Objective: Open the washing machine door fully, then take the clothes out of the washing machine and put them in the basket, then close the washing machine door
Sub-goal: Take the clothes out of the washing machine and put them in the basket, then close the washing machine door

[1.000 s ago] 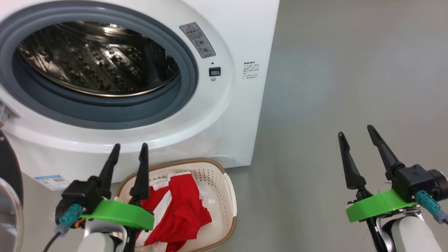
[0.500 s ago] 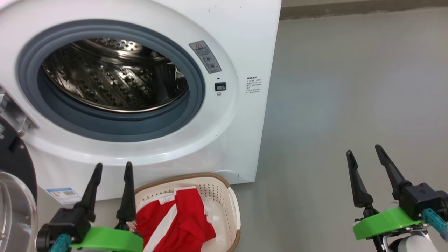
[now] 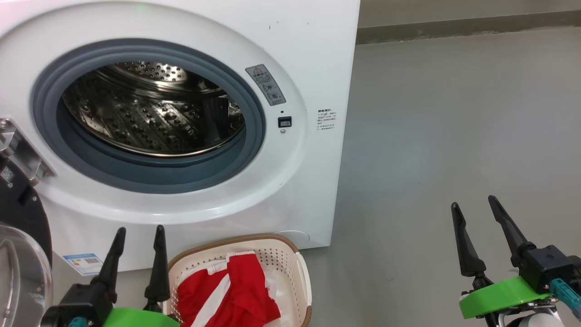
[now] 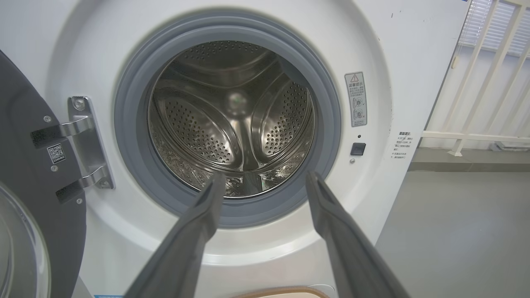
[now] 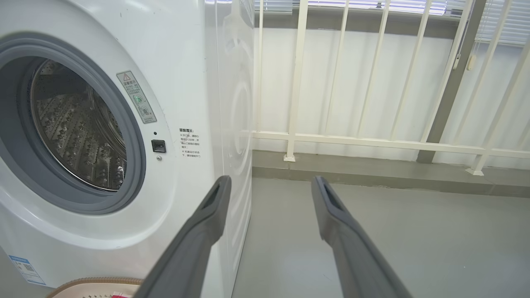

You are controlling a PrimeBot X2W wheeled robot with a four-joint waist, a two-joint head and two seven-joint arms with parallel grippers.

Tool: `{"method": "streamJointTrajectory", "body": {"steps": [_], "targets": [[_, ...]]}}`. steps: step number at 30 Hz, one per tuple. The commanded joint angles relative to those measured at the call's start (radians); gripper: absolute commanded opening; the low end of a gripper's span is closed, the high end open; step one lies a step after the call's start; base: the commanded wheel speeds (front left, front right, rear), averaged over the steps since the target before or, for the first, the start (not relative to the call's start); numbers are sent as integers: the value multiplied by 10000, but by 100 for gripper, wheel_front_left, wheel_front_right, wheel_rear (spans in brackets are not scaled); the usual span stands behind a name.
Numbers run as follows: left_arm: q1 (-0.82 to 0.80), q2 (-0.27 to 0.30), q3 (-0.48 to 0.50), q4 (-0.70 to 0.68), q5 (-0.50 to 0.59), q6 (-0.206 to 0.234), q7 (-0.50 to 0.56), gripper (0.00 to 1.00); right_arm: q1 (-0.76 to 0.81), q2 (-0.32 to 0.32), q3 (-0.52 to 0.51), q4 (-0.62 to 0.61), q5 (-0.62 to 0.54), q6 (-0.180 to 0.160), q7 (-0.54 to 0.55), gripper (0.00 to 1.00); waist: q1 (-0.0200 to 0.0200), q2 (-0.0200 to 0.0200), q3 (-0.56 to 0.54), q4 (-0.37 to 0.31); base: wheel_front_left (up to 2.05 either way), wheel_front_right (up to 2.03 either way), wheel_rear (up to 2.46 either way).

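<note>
Inside the perforated plastic basket [image 3: 299, 281] lie soft red clothes [image 3: 231, 295].

The head view looks forward and down at the washing machine [image 3: 308, 68], with the basket [image 3: 303, 284] at its bottom edge. The left wrist view faces the drum [image 4: 232, 120] head-on from close by. The right wrist view sits off the machine's right corner, seeing its front obliquely and the railing [image 5: 296, 82] beyond. All three share the drum opening and warning label [image 3: 266, 85]
</note>
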Motion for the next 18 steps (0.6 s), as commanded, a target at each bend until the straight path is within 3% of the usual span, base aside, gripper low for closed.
{"method": "streamJointTrajectory", "body": {"steps": [1,8,18], "targets": [[-85,191,374,-302,187,101,-91,100,-42,-78,203,-287,63,48,-63,100,0,0,8,2,-14,14,0],[-110,136,336,-378,244,210,-91,100,-86,-78,171,-241,49,48,-63,100,0,0,99,17,-68,68,0],[-218,106,297,-503,205,79,-91,100,-180,-78,202,-228,71,48,-63,100,0,0,279,42,-159,159,0]]}}
